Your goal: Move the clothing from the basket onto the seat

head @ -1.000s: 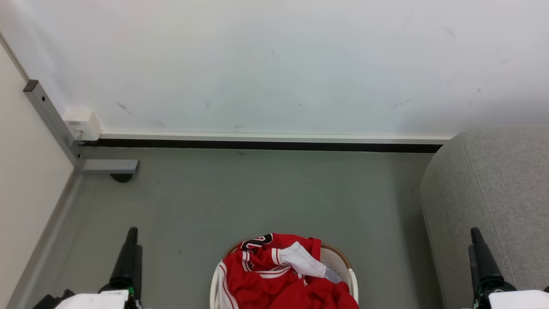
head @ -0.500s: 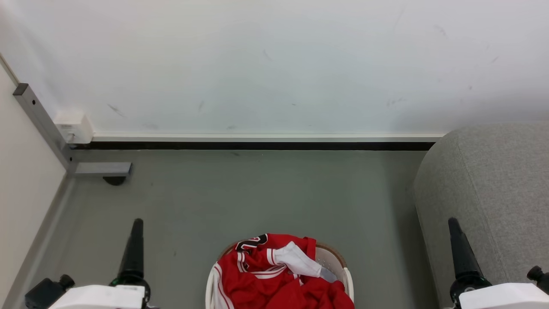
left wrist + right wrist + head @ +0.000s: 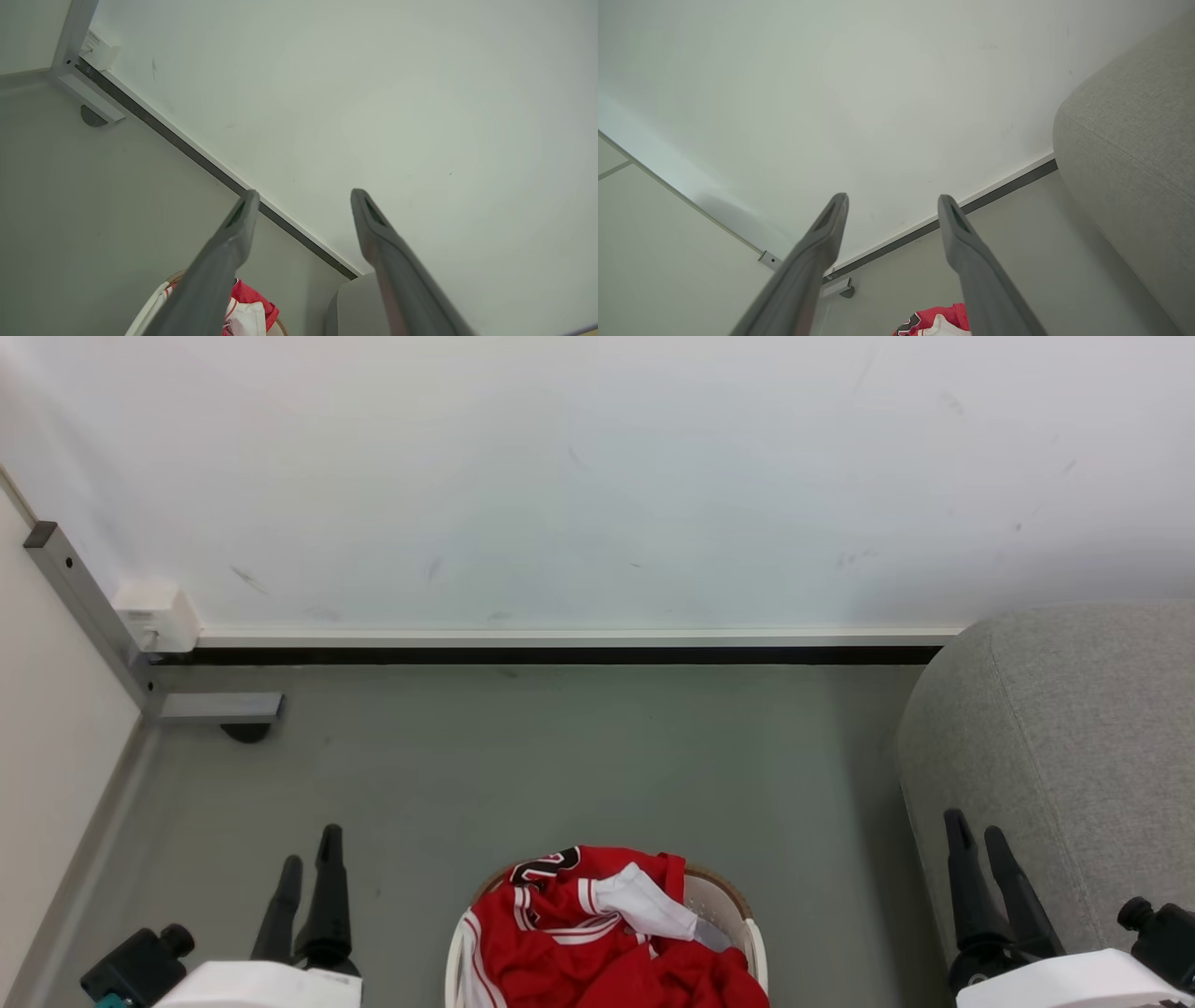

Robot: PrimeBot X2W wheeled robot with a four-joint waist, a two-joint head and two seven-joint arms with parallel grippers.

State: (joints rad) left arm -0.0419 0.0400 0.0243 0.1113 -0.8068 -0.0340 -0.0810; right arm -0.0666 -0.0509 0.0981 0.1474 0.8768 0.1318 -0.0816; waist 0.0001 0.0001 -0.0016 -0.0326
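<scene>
Down at the bottom centre of the frame, crumpled red sports-jersey garments (image 3: 571, 947) with white stripes and a white patch lie heaped in an oval white perforated plastic laundry basket (image 3: 752, 943) with a brown rim, standing on the grey floor (image 3: 560, 756). At lower left the left gripper (image 3: 310, 847) hangs with its dark fingers spread, holding nothing, well apart from the basket. At lower right the right gripper (image 3: 973, 826) is likewise parted and empty, seen against the large grey fabric-upholstered seat (image 3: 1074, 728) with rounded edges. A white wall (image 3: 597, 476) with a dark skirting strip (image 3: 560, 654) spans the upper frame.
</scene>
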